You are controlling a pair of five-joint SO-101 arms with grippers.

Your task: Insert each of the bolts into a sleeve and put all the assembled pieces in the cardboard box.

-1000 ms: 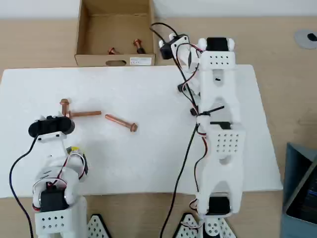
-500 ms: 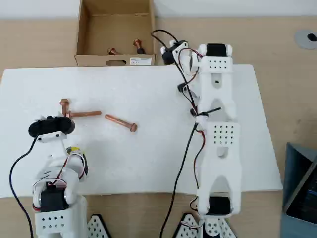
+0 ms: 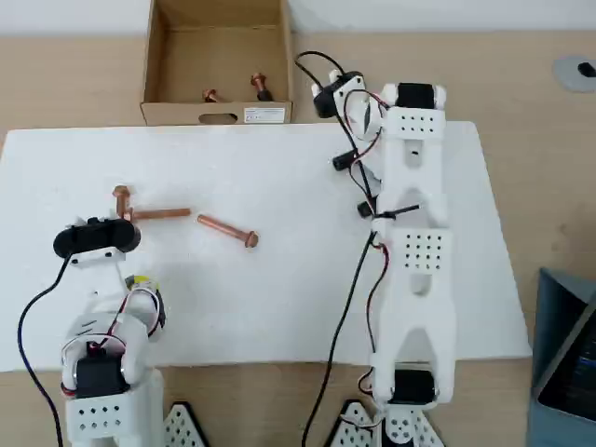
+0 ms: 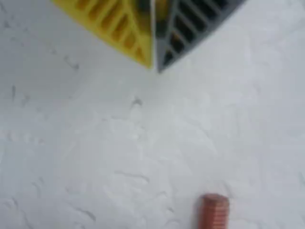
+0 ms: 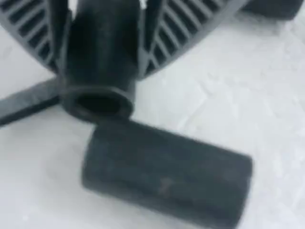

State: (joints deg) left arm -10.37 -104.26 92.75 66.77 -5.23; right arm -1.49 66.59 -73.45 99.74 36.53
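Three copper bolts lie on the white mat (image 3: 279, 307): one bolt (image 3: 226, 230) towards the middle, and a long bolt (image 3: 160, 214) touching a short bolt (image 3: 121, 199) at the left. My left gripper (image 4: 155, 64) is shut and empty, just above the mat, with a bolt's threaded end (image 4: 213, 210) close in front; in the high view the left gripper (image 3: 96, 239) sits beside the left bolts. My right gripper (image 5: 102, 71) is shut on a black sleeve (image 5: 97, 47), held upright-ish over a second sleeve (image 5: 167, 176) lying on the mat.
The cardboard box (image 3: 158, 70) stands at the far edge and holds two assembled pieces (image 3: 259, 86). The right arm (image 3: 414, 205) stretches along the mat's right side, trailing black cables (image 3: 349, 279). A third dark sleeve end (image 5: 271, 7) lies farther off.
The right arm's wrist end has shifted a little to the right near the far edge of the mat. The left arm and the bolts have stayed put.
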